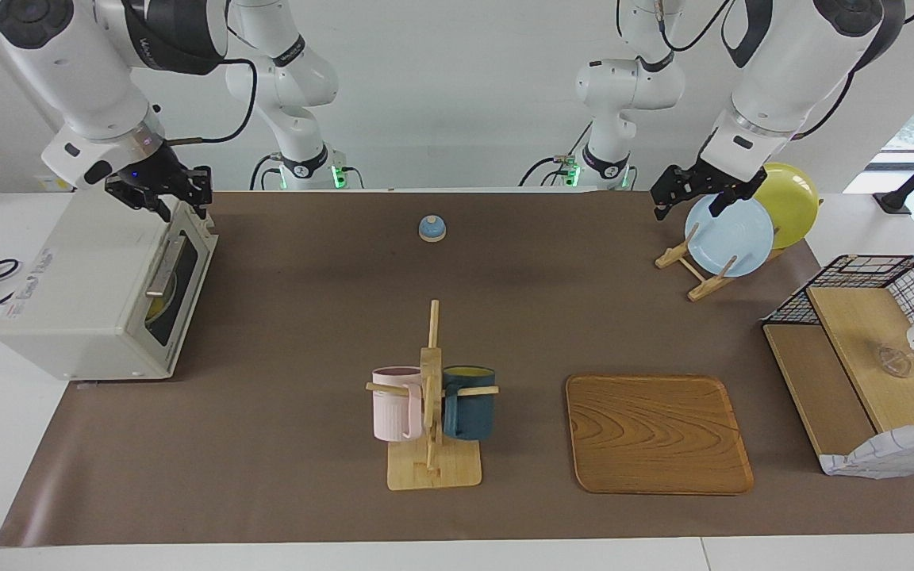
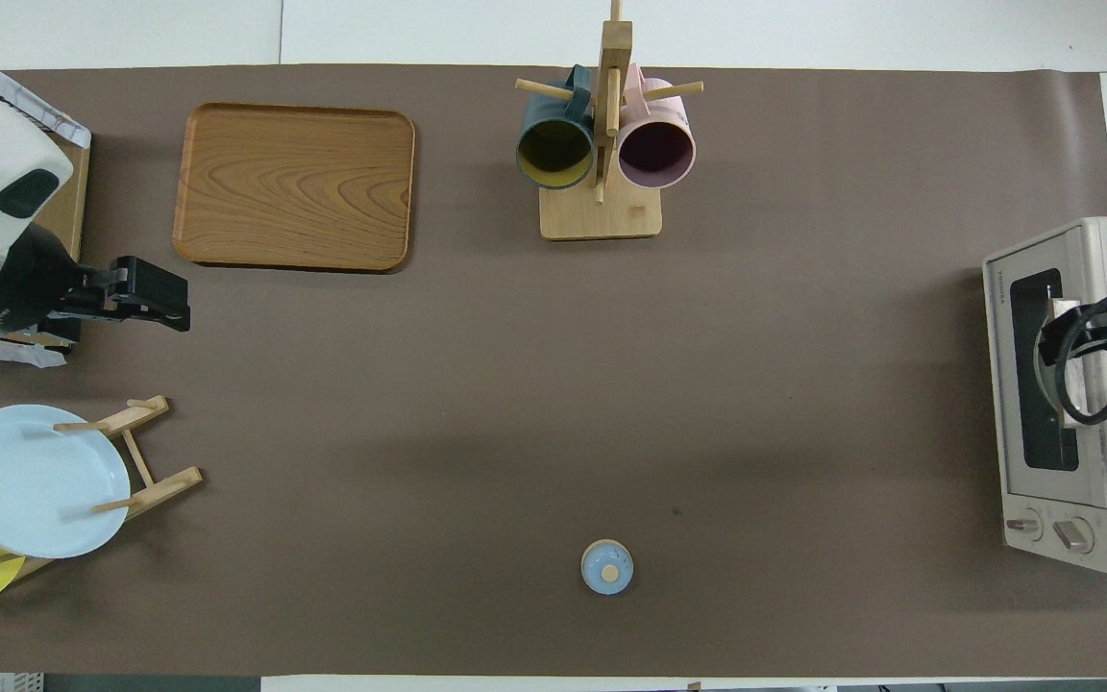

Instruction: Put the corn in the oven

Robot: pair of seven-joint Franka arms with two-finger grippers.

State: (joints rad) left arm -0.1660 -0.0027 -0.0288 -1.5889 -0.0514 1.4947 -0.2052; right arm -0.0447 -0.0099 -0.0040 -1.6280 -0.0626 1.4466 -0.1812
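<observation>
The right gripper (image 1: 162,193) hung over the top of the oven (image 1: 100,289), by the upper edge of its door; its fingers were about half open, though whether they were moving could not be told, and nothing showed between them. In the overhead view that gripper (image 2: 1072,336) lay across the door window. The oven stood at the right arm's end of the table, at about nine o'clock on the facing view, its door shut and the bar handle (image 1: 165,266) lying across the dark glass. Through that glass a patch of yellow (image 1: 157,305) showed inside, which may have been the corn, though its shape could not be made out.

The left gripper (image 1: 699,193) hung between the plate rack (image 1: 695,270) and the wooden tray, at about two o'clock on the facing view; the rack held the pale blue plate (image 1: 731,235), with the yellow plate (image 1: 794,202) next to it. Its fingers held nothing, and they were fully open.

At mid-table stood a mug tree (image 1: 431,412) carrying a pink mug (image 1: 395,404) and a dark blue mug (image 1: 469,403), with a wooden tray (image 1: 658,434) beside it toward the left arm's end. A small blue bell (image 1: 432,228) sat nearer to the robots than the mug tree.
</observation>
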